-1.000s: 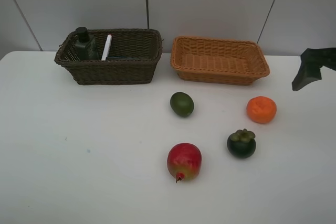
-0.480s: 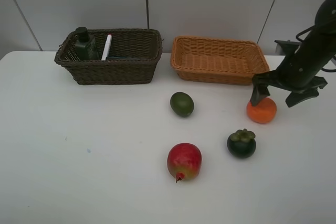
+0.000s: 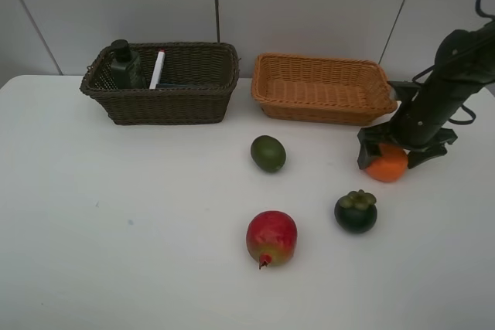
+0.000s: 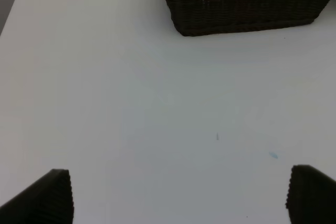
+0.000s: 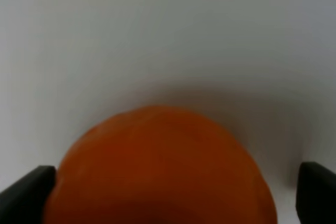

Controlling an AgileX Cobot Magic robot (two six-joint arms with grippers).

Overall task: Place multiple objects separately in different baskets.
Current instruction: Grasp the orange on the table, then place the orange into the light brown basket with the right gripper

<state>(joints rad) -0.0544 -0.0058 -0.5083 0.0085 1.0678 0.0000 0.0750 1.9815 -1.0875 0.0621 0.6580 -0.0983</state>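
The orange (image 3: 385,165) lies on the white table to the right, and my right gripper (image 3: 391,157) is lowered over it, open, one finger on each side. The right wrist view shows the orange (image 5: 163,171) filling the gap between the fingertips (image 5: 26,192); no squeeze is visible. The lime (image 3: 267,153), mangosteen (image 3: 356,211) and pomegranate (image 3: 271,237) lie loose on the table. The dark brown basket (image 3: 170,106) holds the green pump bottle (image 3: 124,63) and the marker (image 3: 157,69). The tan basket (image 3: 321,107) looks empty. My left gripper (image 4: 178,198) hangs open over bare table, short of the dark basket (image 4: 241,14).
A grey panelled wall (image 3: 309,5) stands right behind both baskets. The right arm (image 3: 445,86) slants down from the far right edge. The white table (image 3: 116,214) has bare surface on its left and front.
The right arm swung in from the right edge and came down over the orange, its open fingers now straddling it. Nothing else moved.
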